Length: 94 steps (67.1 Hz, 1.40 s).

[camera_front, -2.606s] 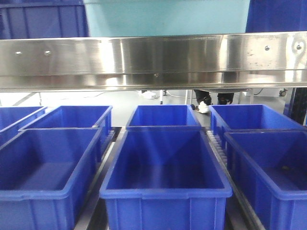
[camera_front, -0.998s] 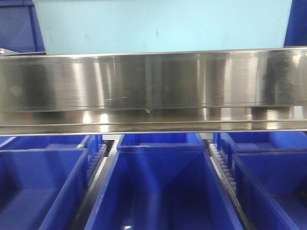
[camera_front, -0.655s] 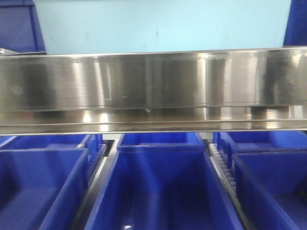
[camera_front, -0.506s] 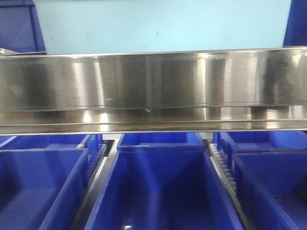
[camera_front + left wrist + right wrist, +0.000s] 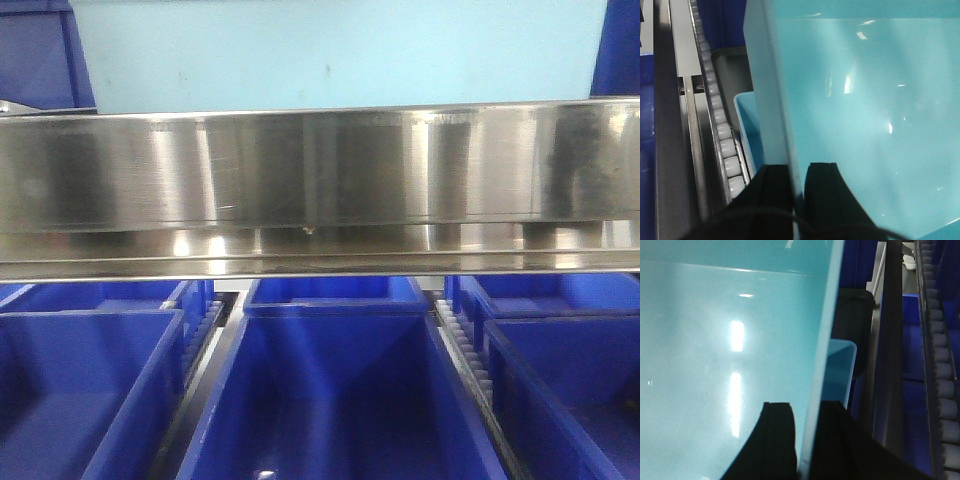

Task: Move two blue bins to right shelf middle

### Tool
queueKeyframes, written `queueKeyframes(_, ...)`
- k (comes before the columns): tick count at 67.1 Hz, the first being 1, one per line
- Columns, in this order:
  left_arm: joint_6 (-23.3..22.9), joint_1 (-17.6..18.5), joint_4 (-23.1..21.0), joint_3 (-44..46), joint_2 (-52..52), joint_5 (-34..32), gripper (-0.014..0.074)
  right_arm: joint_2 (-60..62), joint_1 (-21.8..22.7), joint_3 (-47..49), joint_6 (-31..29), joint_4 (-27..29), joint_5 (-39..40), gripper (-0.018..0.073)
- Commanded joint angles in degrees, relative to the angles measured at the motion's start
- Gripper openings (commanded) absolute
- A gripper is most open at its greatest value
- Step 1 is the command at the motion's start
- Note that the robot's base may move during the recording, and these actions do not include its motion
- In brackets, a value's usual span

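Nothing has shifted in the last second: the pale blue bin fills 12 o'clock above the steel shelf rail. Left claw and right claw are each closed tight on a side wall. Its glossy plastic is probably light but slippery, so the opposite rims suit gripping.

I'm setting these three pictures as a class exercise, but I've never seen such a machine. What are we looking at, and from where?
It is a two-armed robot on a mobile base. The front camera faces a steel shelf rail, a pale blue bin above it, royal-blue crates below. The other cameras sit on the wrists: the left gripper and the right gripper each pinch a side wall of that bin. The rim of a second pale bin shows beside it, by shelf rollers.
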State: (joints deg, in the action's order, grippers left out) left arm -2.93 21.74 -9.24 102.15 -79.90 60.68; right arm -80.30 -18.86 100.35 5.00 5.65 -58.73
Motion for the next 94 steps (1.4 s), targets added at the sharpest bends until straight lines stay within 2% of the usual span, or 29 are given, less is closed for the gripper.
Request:
queueKeyframes(1, 0.97, -0.07, 2.28, 0.65, 0.68, -2.99, -0.0111, 0.86, 0.48, 0.25, -1.31, -1.69, 1.82, -0.0152)
queueKeyframes(10, 0.97, -0.07, 1.78, 0.65, 0.42, -4.99, -0.0111, 0.86, 0.48, 0.25, -1.31, -1.29, 1.94, -0.0152)
queueKeyframes(23, 0.97, -0.07, -2.68, 0.43, -3.04, -3.30, -0.0111, -0.58, 0.48, 0.25, -1.31, -3.81, 2.59, -0.0152)
queueKeyframes(47, 0.97, -0.07, 0.55, 0.39, -7.30, 3.11, -0.0111, -6.12, 0.48, 0.25, -1.31, -4.97, 1.29, -0.0152)
queueKeyframes(61, 0.97, -0.07, 0.68, 0.27, -7.94, 4.67, -0.0098, -7.01, 0.48, 0.25, -1.31, -4.97, -0.92, -0.0150)
queueKeyframes(65, 0.97, -0.07, 0.68, 0.27, -7.94, 4.90, -0.0053, -7.01, 0.48, 0.25, -1.31, -5.02, -1.32, -0.0105)
queueKeyframes(70, 0.97, -0.07, 0.68, 0.27, -7.94, 5.47, 0.0057, -7.01, 0.48, 0.25, -1.31, -5.11, -2.09, 0.0016)
queueKeyframes(75, 0.97, -0.07, 0.68, 0.27, -7.94, 5.87, 0.0196, -7.01, 0.48, 0.25, -1.31, -5.11, -2.93, 0.0199)
queueKeyframes(76, 0.97, -0.07, 0.68, 0.27, -7.94, 5.87, 0.0226, -7.01, 0.48, 0.25, -1.31, -5.11, -3.06, 0.0260)
queueKeyframes(83, 0.97, -0.07, 0.68, 0.27, -7.57, 6.09, 0.0444, -6.57, 0.48, 0.25, -1.31, -5.11, -3.81, 0.0541)
queueKeyframes(85, 0.97, -0.07, 0.68, 0.27, -7.29, 6.09, 0.0494, -6.42, 0.48, 0.25, -1.31, -5.11, -3.86, 0.0579)
queueKeyframes(87, 0.97, -0.07, 0.68, 0.27, -7.01, 6.09, 0.0545, -5.94, 0.48, 0.25, -1.31, -5.11, -3.96, 0.0574)
queueKeyframes(91, 0.97, -0.07, 0.68, 0.38, -6.28, 6.09, 0.0601, -4.88, 0.48, 0.25, -1.31, -5.11, -4.00, 0.0562)
queueKeyframes(94, 0.97, -0.07, 0.79, 0.38, -5.45, 5.88, 0.0609, -4.06, 0.48, 0.25, -1.31, -5.11, -4.00, 0.0558)
